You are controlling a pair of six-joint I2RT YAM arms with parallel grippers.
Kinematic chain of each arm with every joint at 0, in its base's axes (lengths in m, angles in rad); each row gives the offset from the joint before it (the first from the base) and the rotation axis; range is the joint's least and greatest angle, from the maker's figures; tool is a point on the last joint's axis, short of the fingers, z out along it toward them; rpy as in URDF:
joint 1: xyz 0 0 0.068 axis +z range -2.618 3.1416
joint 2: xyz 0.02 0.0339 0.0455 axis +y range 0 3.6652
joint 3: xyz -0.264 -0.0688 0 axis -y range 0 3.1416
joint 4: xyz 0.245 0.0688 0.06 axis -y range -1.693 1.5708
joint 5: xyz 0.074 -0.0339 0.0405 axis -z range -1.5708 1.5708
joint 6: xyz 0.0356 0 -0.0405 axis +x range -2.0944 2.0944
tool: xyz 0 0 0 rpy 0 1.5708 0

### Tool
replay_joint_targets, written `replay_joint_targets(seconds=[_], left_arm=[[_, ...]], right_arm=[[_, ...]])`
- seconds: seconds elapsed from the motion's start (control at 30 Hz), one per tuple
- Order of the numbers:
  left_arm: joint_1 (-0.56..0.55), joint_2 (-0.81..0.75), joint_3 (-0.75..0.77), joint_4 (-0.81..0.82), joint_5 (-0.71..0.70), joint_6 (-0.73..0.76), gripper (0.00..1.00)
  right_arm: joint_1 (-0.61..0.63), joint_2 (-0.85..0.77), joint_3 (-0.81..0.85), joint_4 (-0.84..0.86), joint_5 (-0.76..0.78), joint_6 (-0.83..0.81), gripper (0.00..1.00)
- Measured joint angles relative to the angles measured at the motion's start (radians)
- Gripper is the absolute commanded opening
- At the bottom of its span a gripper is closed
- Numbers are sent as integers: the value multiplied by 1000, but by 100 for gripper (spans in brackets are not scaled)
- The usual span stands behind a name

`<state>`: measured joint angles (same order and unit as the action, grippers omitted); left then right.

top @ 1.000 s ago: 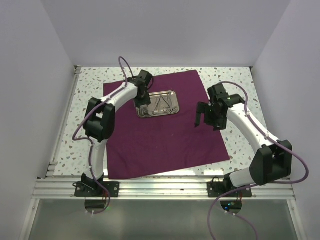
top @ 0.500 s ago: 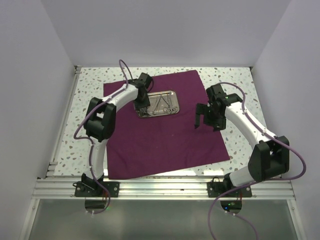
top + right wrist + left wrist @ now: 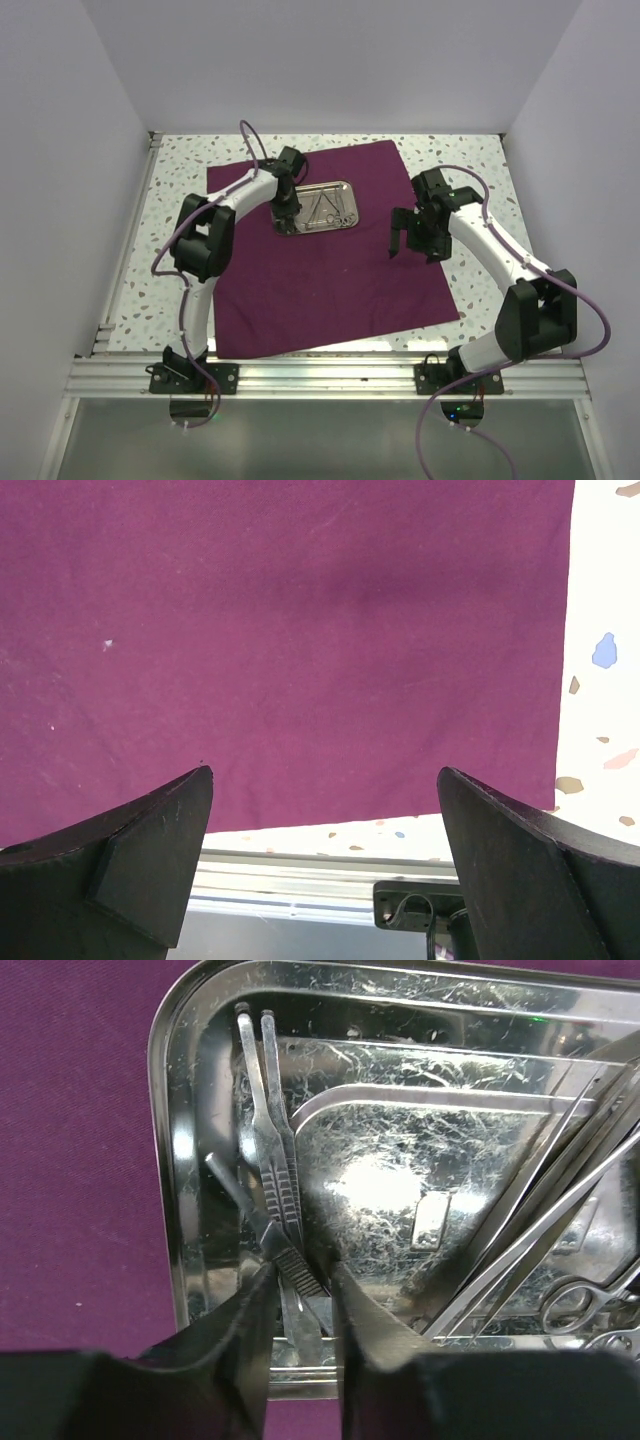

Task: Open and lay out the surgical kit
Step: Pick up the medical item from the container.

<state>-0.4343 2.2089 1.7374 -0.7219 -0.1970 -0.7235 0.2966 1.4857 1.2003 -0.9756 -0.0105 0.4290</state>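
The plum cloth (image 3: 320,280) lies spread flat on the table. On its far part stands the steel tray (image 3: 345,186) with thin silver instruments in it. In the left wrist view, two tweezers (image 3: 270,1140) lie crossed at the tray's (image 3: 165,1160) left end. Probes and ring-handled scissors (image 3: 570,1305) lie at the right. My left gripper (image 3: 288,218) reaches down into the tray. Its jaws (image 3: 300,1290) are narrowed around the crossed tweezers' handles, with a sliver of space still showing. My right gripper (image 3: 397,240) hangs wide open over the cloth's (image 3: 300,630) right part, nothing between its fingers (image 3: 325,790).
Speckled tabletop (image 3: 180,190) shows around the cloth. An aluminium rail (image 3: 320,375) runs along the near edge, also seen in the right wrist view as the rail (image 3: 300,880) below the cloth's hem. White walls close in the left, right and back.
My left gripper's jaws have narrowed around the tweezers in the tray. The right arm has hardly moved and stays open.
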Motion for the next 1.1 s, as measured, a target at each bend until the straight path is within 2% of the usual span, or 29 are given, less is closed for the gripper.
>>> replay_joint_targets(seconds=[0.03,0.13,0.33,1.1], left_arm=[[0,1,0,5,1,0,22],[1,3,4,13,-6,0,12],[8,5,7,19,-8,1,0],[8,5,79,-35,-43,36,0]], right_arm=[[0,0,0,0,0,0,98],[0,0,0,0,0,0,98],[0,10,0,0,0,0,98],[0,33,0,19,0,-1,98]])
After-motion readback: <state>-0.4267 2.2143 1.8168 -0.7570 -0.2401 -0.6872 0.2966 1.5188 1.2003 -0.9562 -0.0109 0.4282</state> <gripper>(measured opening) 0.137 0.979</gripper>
